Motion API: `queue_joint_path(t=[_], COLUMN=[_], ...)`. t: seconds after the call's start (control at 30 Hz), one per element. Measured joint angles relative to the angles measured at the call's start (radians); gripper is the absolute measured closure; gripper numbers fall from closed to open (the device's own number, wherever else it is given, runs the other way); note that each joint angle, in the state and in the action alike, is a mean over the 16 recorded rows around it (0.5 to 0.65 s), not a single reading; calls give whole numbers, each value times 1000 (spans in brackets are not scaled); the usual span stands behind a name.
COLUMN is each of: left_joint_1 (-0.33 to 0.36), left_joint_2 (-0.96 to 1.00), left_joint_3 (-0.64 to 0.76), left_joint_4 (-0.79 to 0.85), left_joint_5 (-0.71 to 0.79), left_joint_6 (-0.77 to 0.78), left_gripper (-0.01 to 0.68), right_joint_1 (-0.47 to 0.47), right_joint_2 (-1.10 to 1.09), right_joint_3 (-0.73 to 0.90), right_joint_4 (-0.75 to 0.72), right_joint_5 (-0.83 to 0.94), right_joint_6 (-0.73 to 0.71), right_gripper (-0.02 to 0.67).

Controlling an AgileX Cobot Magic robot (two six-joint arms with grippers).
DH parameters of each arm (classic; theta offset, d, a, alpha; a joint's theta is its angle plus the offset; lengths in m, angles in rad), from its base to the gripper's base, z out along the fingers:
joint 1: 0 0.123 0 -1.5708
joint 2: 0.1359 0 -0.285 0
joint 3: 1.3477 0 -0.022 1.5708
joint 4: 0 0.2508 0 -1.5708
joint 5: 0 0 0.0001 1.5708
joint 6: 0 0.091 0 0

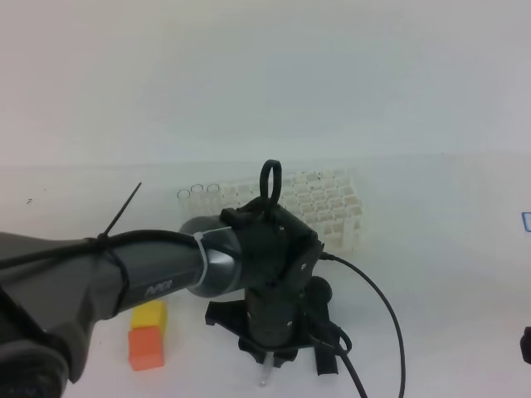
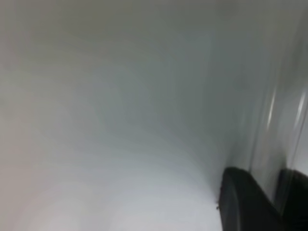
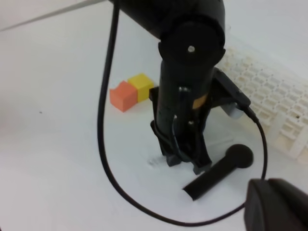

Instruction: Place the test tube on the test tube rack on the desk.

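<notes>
left pincer (image 3: pixel 185 161): pointing straight down at the bench (image 1: pixel 448 274), tips right at the surface, just in front of the rack. From my seat I can't tell if the fingers are spread or pinched; the arm body hides the tips from above, and the side view only shows dark fingers close together around something pale.

right pincer (image 3: pixel 276 204): only a dark blurry lump in the bottom right corner of its own camera, parked low near the right edge of the bench. Pressed together, nothing in it.

test tube (image 1: pixel 265 373): lying on the bench under the left pincer. In the overhead view I see a pale bit with a small dark tip poking out below the fingers; in the side view there's a faint clear streak on either side of them. The left wrist cam shows blurry glass glints right by one finger (image 2: pixel 243 202). Whether it's actually gripped, no idea.

test tube rack (image 1: pixel 328 207): white lattice at the back of the bench, behind the left arm, with a few clear tubes (image 1: pixel 197 192) standing at its left end.

black tool (image 3: pixel 219 171): round-headed stick lying flat just right of the left pincer.

blocks: orange block (image 1: pixel 146 347) and yellow block (image 1: pixel 149 314) touching each other, left of the left pincer.

cable (image 3: pixel 108 144): black, loops across the bench in front.
</notes>
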Motion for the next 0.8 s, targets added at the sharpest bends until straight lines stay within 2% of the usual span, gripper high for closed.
queue_joint_path(t=[0.2, 0.47, 0.63, 0.8], left_joint_1=[-1, 0, 0, -2], left_joint_2=[-76, -217, -305, -395], left_joint_3=[0, 16, 90, 237], left_joint_4=[11, 5, -6, -8], left_joint_5=[-92, -277, -472, -722], left_joint_6=[71, 266, 362, 394], left_gripper=[566, 581, 581, 574], right_joint_1=[0, 0, 0, 0], right_joint_2=[0, 0, 0, 0], right_joint_3=[0, 0, 0, 0], right_joint_4=[-59, -141, -157, -149], right_joint_5=[-2, -16, -25, -30], right_joint_6=[-7, -11, -12, -12], right_gripper=[650, 650, 650, 650])
